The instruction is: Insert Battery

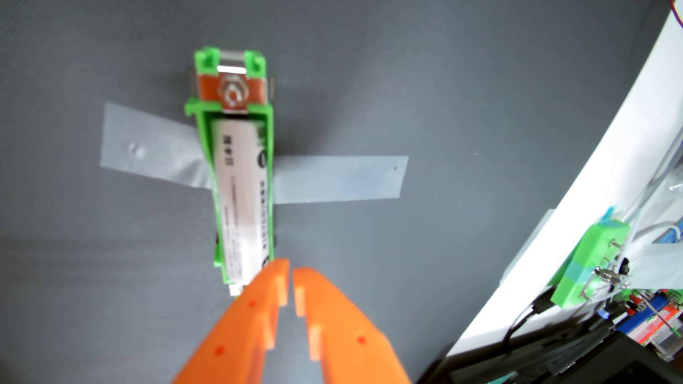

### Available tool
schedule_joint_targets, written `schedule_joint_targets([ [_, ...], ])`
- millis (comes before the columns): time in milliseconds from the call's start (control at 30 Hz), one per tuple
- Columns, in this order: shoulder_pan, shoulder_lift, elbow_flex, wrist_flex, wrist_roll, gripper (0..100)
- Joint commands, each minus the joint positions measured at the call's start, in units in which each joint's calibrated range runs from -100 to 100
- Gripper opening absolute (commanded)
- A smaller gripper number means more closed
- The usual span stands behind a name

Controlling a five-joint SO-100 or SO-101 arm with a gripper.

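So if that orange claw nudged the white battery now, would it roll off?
Probably not: the white cylindrical battery lies inside the green plastic holder, whose walls flank it. The holder likely stays put too, since clear tape strips pin it to the grey mat. Loose, its round shape would probably roll.

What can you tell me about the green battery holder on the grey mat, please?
The green battery holder looks like a printed plastic cradle, long and narrow, lying flat on the grey mat. A white cylindrical battery with dark print lies in its channel. At its far end sits a copper-coloured plate with a metal contact. Translucent tape runs out from both sides, apparently fixing it down. The orange gripper, nearly closed and empty, hovers by the near end.
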Motion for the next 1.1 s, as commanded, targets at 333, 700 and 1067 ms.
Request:
schedule_joint_targets([
  [333, 0.52, -0.33, 1.47, -0.48, 0.27, 2],
  [700, 4.29, -0.83, 5.43, -6.23, 0.43, 2],
  [1067, 0.99, -0.74, 4.35, -6.49, 0.43, 2],
])
